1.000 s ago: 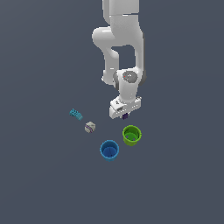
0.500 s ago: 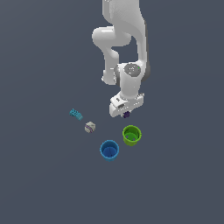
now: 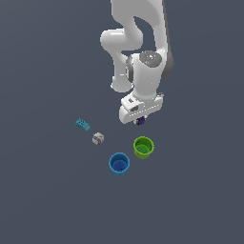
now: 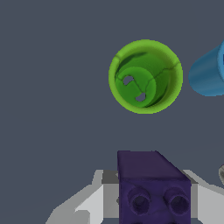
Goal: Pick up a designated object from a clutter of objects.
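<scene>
The tiny dark purple block (image 3: 140, 121) sits between my gripper's fingers, just under the white hand, and it is lifted off the floor. In the wrist view the purple block (image 4: 151, 188) fills the space between the two pale fingers (image 4: 94, 203), with two round holes on its face. My gripper (image 3: 139, 120) is shut on it. The teal ridged bar (image 3: 82, 125) and the whitish lump (image 3: 98, 138) lie to the exterior view's left. The green cup (image 3: 143, 147) stands just below the gripper, and the blue cup (image 3: 119, 163) stands beside it.
The green cup (image 4: 145, 77) stands open and upright in the wrist view, with the blue cup (image 4: 209, 72) at that picture's edge. The floor is a plain dark grey surface (image 3: 47, 200).
The arm has risen with the purple block held in the gripper. The bar, the lump and both cups have not moved.
</scene>
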`<state>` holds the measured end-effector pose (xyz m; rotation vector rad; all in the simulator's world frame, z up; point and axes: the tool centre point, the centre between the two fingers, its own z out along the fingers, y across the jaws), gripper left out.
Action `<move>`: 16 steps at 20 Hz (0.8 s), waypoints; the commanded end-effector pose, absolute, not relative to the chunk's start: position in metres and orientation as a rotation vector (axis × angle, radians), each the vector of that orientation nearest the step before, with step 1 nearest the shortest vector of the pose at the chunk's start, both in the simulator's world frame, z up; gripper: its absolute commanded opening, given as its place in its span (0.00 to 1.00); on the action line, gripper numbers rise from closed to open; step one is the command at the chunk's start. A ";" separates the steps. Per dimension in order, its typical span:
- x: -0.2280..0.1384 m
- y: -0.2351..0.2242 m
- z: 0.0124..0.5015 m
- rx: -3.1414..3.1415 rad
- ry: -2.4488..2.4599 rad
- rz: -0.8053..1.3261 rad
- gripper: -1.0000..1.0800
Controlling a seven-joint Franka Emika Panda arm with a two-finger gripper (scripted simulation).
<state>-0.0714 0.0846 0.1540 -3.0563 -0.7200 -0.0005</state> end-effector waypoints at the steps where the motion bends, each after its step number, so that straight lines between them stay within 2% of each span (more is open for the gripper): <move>1: -0.062 0.085 0.176 -3.056 -0.720 0.000 0.00; 16: 0.002 0.090 0.305 -3.057 -0.720 0.000 0.00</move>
